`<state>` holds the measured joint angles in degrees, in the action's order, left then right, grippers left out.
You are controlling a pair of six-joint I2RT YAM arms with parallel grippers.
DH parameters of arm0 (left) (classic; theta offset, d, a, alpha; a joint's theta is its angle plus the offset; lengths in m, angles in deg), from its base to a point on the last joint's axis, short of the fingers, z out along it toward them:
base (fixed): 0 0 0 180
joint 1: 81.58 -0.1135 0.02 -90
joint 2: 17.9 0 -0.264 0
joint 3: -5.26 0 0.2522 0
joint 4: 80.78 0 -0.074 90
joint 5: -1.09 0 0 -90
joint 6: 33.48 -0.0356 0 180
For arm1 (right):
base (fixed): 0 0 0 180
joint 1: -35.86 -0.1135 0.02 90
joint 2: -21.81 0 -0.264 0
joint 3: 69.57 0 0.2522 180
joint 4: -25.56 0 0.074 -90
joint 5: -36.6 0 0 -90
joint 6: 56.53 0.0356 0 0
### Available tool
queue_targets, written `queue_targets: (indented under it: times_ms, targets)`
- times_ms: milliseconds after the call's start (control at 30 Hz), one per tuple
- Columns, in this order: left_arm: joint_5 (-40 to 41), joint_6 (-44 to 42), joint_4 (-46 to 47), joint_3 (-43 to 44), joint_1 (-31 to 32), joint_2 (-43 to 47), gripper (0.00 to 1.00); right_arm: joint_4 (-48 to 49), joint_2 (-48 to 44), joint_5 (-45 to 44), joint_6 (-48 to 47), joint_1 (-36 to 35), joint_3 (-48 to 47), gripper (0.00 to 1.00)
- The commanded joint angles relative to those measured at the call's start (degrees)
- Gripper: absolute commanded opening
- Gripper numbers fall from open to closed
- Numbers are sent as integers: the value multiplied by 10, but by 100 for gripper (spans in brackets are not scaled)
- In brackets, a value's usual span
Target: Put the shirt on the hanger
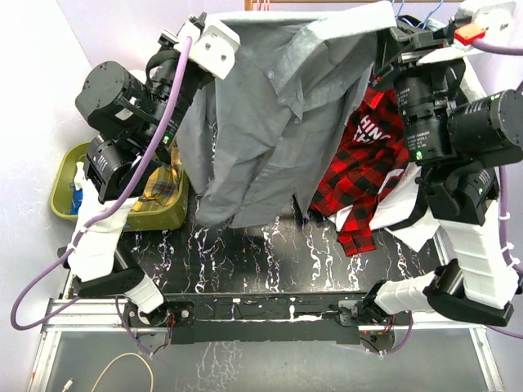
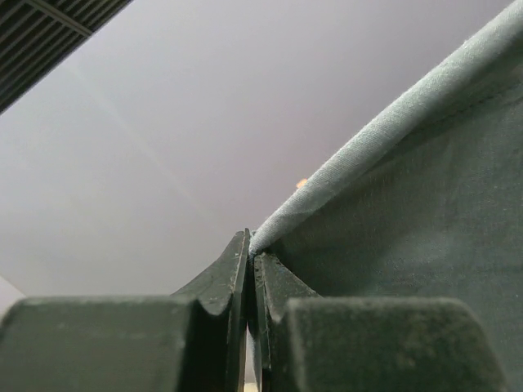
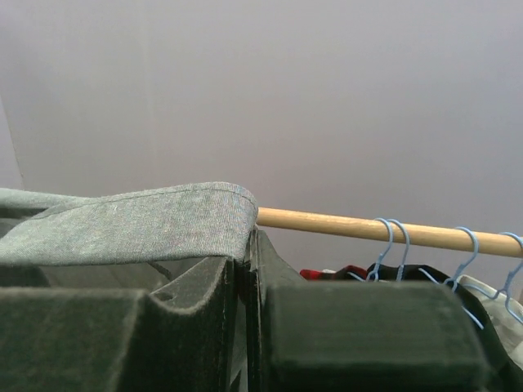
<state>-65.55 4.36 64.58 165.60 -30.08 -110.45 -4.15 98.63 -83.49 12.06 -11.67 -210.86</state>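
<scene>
Top view: the shirt (image 1: pixel 270 122) hung in the air, stretched between left arm (image 1: pixel 122 106) and right arm (image 1: pixel 466 131), with its lower part draping toward the black table (image 1: pixel 245 261). A red-black plaid shirt (image 1: pixel 368 163) lay behind it on the right and a green bin (image 1: pixel 167 216) sat on the left. I couldn't pick out the hanger with any confidence; the shirt blocked most of the back.

Left wrist: the left gripper (image 2: pixel 251 249) was clenched on a folded edge of the shirt, and the cloth ran up and right from the pinch.

Right wrist: the right gripper (image 3: pixel 247 245) was clamped on another edge of the shirt, fabric lapped over the left finger. A wooden rod (image 3: pixel 327 221) was behind it, carrying light blue hangers (image 3: pixel 384 245).

Step, as I judged it: lifted and spread, threading not yet started. The next move called for locating the pink hanger, lowering the shirt to spread it on the table, then opening both grippers. The risk was an edge slipping out of a pinch.
</scene>
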Motion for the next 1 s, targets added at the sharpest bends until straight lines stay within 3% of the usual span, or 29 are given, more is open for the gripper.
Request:
queue_targets:
  times_ms: [0, 100, 267, 400, 533, 700, 800, 967]
  targets:
    - [47, 44, -31, -67, -9, 39, 0, 4, -57, -39, 29, 3, 93, 8]
    - [22, 137, -68, -248, -57, 90, 0, -34, -119, -29, 158, 2, 273, 8]
    - [25, 223, -22, -575, -125, 193, 0, -60, -213, 20, 394, 2, 586, 8]
    - [-28, 295, -33, -716, -161, 239, 0, -34, -211, 80, 522, 2, 738, 8]
    - [-61, 326, -20, -795, -175, 244, 0, 8, -140, 124, 551, 6, 779, 8]
    - [-44, 317, 63, -864, -185, 211, 0, 67, -55, 239, 503, 68, 765, 8]
    - [-40, 328, 96, -874, -192, 174, 0, 83, -12, 312, 471, 117, 749, 8]
    - [-15, 344, 144, -847, -205, 92, 0, 83, 57, 360, 416, 154, 703, 8]
